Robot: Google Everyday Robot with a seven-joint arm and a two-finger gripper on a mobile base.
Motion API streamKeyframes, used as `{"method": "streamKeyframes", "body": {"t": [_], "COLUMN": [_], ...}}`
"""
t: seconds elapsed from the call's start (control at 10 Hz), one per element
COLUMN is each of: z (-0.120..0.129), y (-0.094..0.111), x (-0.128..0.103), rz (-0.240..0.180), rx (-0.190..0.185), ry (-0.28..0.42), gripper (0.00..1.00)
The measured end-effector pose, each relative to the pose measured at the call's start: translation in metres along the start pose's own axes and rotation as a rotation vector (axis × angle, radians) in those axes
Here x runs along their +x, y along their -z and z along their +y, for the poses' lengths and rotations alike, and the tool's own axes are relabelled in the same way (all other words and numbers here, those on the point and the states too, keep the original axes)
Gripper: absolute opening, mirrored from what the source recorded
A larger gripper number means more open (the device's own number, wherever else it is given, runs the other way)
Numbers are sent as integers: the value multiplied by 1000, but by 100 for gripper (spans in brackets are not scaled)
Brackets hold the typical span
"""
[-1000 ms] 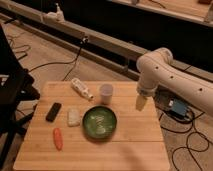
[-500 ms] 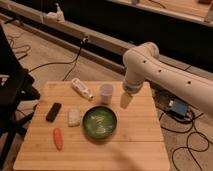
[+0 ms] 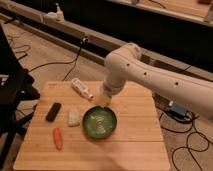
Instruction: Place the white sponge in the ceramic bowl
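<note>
The white sponge (image 3: 73, 117) lies flat on the wooden table (image 3: 135, 135), just left of the dark green ceramic bowl (image 3: 99, 123). The bowl sits near the table's middle and has a pale swirl inside. My gripper (image 3: 103, 101) hangs from the white arm (image 3: 150, 75) high above the table, to the right of the sponge and apart from it. It hides the white cup seen earlier.
A white bottle with a label (image 3: 82, 89) lies at the table's back left. A black rectangular object (image 3: 53, 111) and an orange carrot (image 3: 58, 138) lie at the left. Cables run over the floor around the table. A dark chair (image 3: 12, 95) stands at the left.
The arm has swung left high above the table, from over its right part to near its middle. The objects on the table have not moved.
</note>
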Motion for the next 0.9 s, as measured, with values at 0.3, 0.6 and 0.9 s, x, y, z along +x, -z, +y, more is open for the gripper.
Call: {"method": "streamKeyframes", "body": {"t": [0.3, 0.6, 0.9], "z": [5, 7, 46], "y": [-1, -3, -33], "x": [-4, -4, -28], "rz": [-9, -1, 31], "rx": [7, 7, -19], "ry": [5, 10, 80], "gripper": [65, 65, 65]}}
